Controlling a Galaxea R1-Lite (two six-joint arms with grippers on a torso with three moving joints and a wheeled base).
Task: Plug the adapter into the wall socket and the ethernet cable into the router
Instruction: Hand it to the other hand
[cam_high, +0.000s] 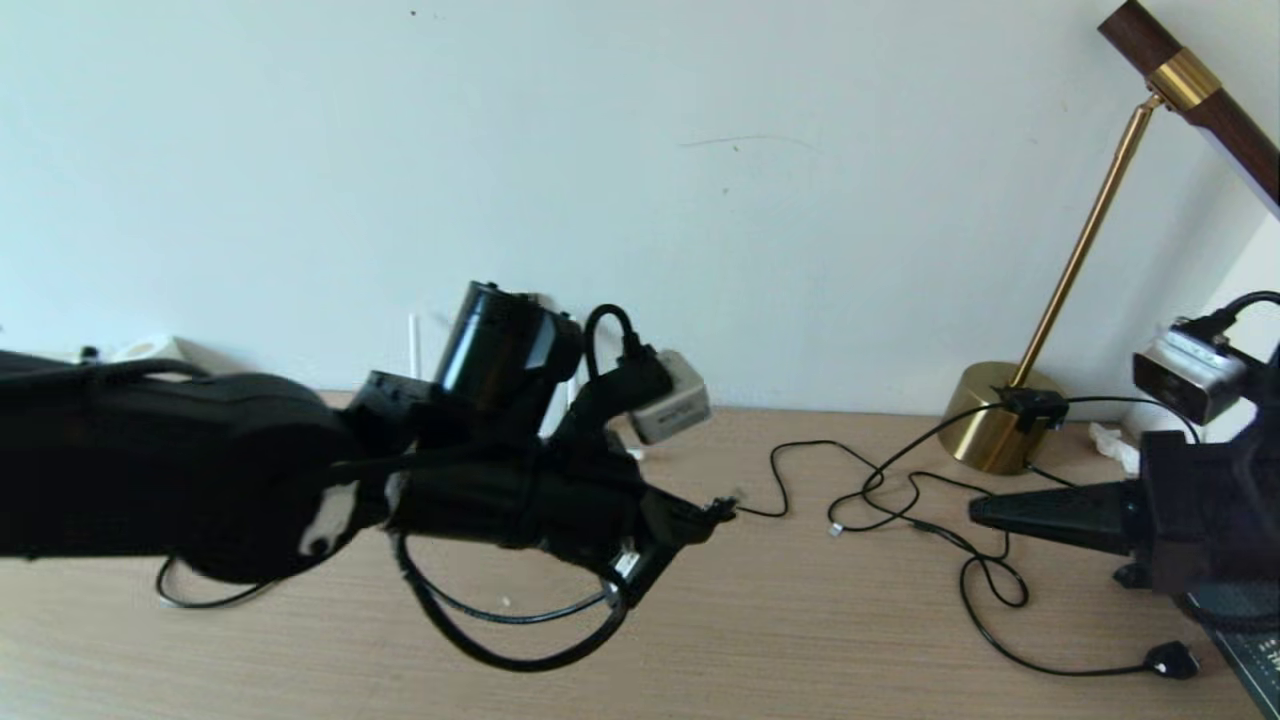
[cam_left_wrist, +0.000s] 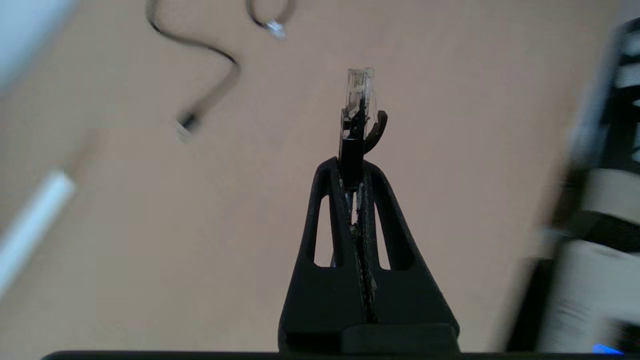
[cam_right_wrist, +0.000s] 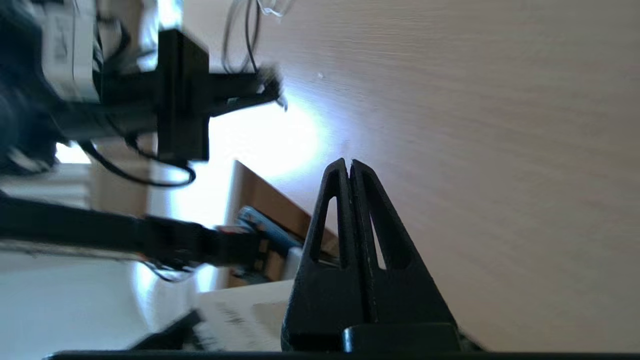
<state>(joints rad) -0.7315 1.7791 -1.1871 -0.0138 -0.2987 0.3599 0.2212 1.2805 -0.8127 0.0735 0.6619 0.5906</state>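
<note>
1. Head view: left gripper (cam_high: 715, 512) out over the table (cam_high: 800, 640), clamped on the ethernet cable (cam_high: 520, 655), which loops beneath the arm. Router (cam_high: 412, 345) mostly hidden behind the arm; only an antenna visible.
2. Left wrist view: clear plug of the cable pinched between the fingertips (cam_left_wrist: 350, 172), not yet in any port.
3. Right wrist view: right gripper (cam_right_wrist: 348, 167) closed, empty. Adapter and wall socket nowhere visible; both pluggings seemingly left.

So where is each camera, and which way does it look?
Head: up on the robot, looking down at the desk and wall; both arms show.
Left wrist: behind the left hand, shut on the ethernet plug, facing the desk.
Right wrist: behind the shut, empty right hand, facing the desk and left arm.
All share the desk.
</note>
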